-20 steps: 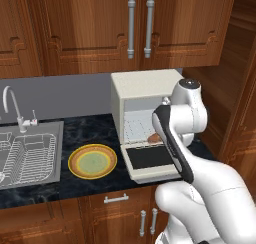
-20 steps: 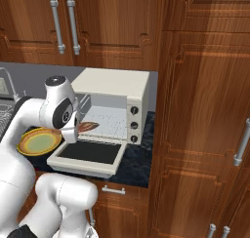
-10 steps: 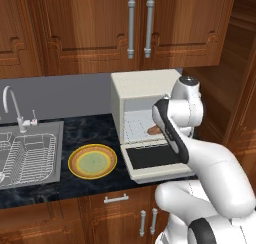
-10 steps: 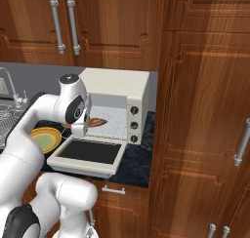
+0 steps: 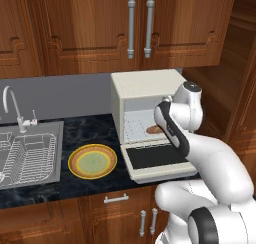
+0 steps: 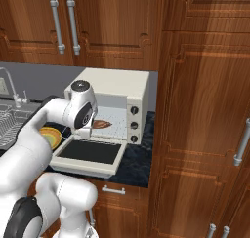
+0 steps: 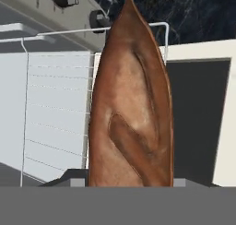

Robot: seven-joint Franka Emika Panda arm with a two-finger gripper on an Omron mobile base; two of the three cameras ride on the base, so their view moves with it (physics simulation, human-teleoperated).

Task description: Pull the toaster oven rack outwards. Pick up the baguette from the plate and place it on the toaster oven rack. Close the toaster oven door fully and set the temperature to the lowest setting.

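Left base view: the toaster oven (image 5: 145, 88) is sitting on the dark counter (image 5: 95, 130) w/ the toaster oven door (image 5: 157, 158) lying dropped open toward the near side. The baguette (image 5: 155, 129) is showing as a brown patch inside the cavity, over the toaster oven rack (image 5: 136, 130); the arm is covering its right end. The plate (image 5: 92, 161) is resting bare on the counter left of the door, near the sink (image 5: 27, 155).

Right base view: the gripper (image 6: 88, 130) is hanging at the left edge of the oven mouth, w/ the baguette (image 6: 102, 124) reaching right from it above the rack. 3 knobs (image 6: 131, 118) are running down the right panel. The door (image 6: 90, 154) is lying flat.

Hand view: the baguette (image 7: 131, 113) is standing up close betw. the fingers, which are partly parted on its near end, so they are gripping it. The rack (image 7: 55, 109) is lying behind it on the left, the door glass (image 7: 198, 118) on the right.
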